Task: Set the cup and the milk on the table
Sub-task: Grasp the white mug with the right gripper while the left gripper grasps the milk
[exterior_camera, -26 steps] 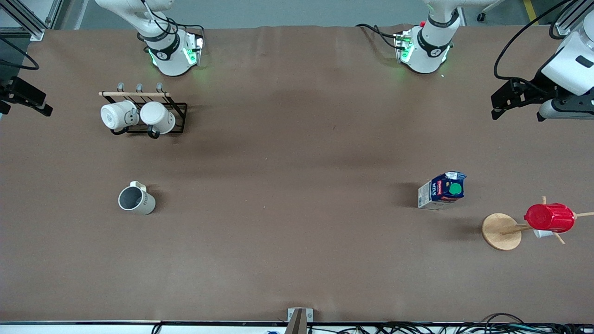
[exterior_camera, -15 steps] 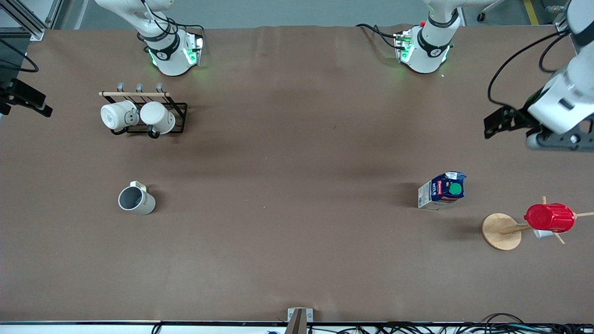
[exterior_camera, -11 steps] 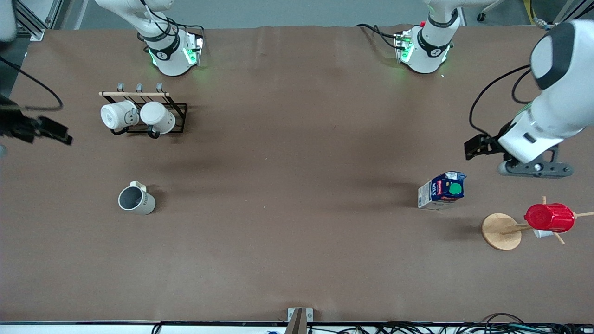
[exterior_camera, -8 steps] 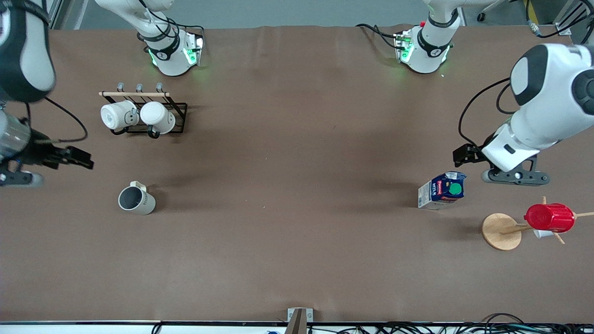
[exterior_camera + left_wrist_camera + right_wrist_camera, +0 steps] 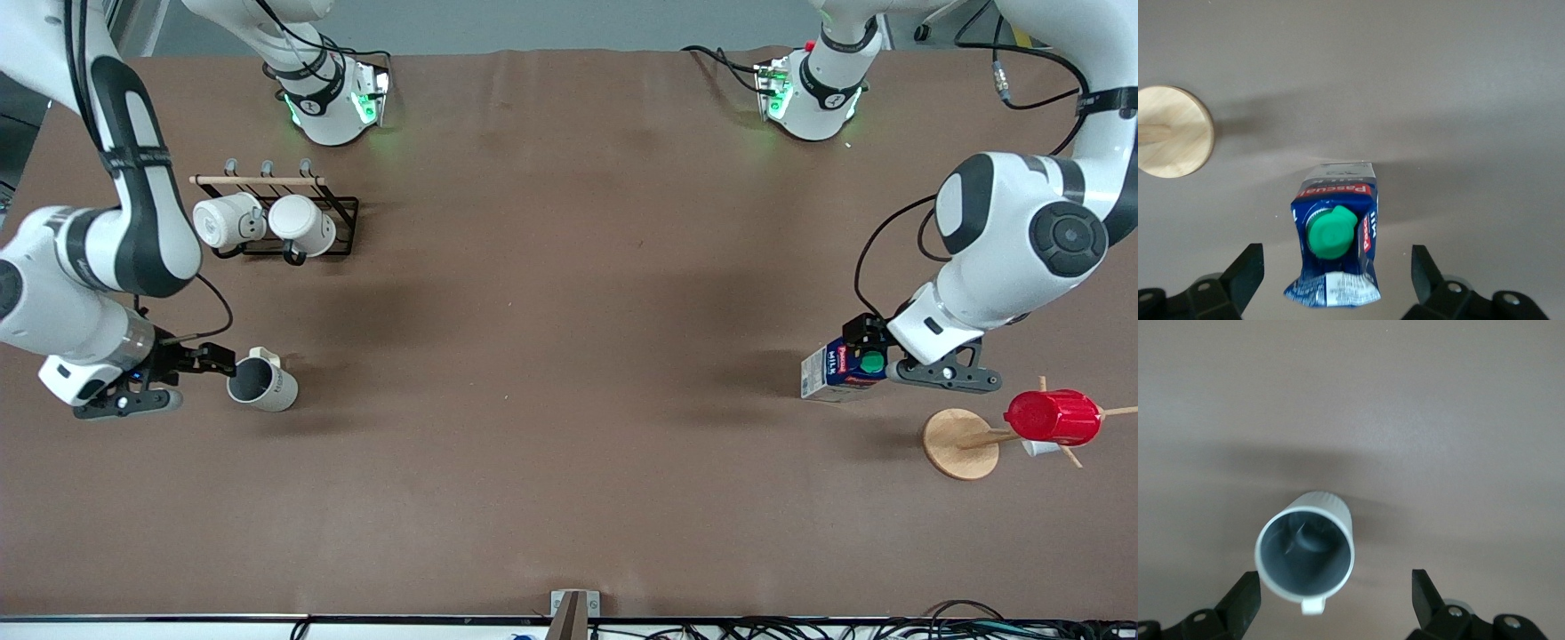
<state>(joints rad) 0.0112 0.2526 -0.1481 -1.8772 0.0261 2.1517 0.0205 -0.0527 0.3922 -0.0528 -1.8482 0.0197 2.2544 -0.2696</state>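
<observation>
We see the cup (image 5: 261, 384) standing on the brown desk (image 5: 569, 444) near the right arm's end, w/ the milk (image 5: 845, 366) standing near the left arm's end, just beside a wooden stand (image 5: 960, 443) w/ a red cup (image 5: 1053, 417). Our right gripper (image 5: 1335, 610) is over the cup, fingers wide open, not touching. Our left gripper (image 5: 1337, 288) is over the milk, fingers open on both sides. The cup is prob hard, smooth and can break, so we grab its wall. The milk box is prob light and squishy, so we squeeze the flat sides softly.
</observation>
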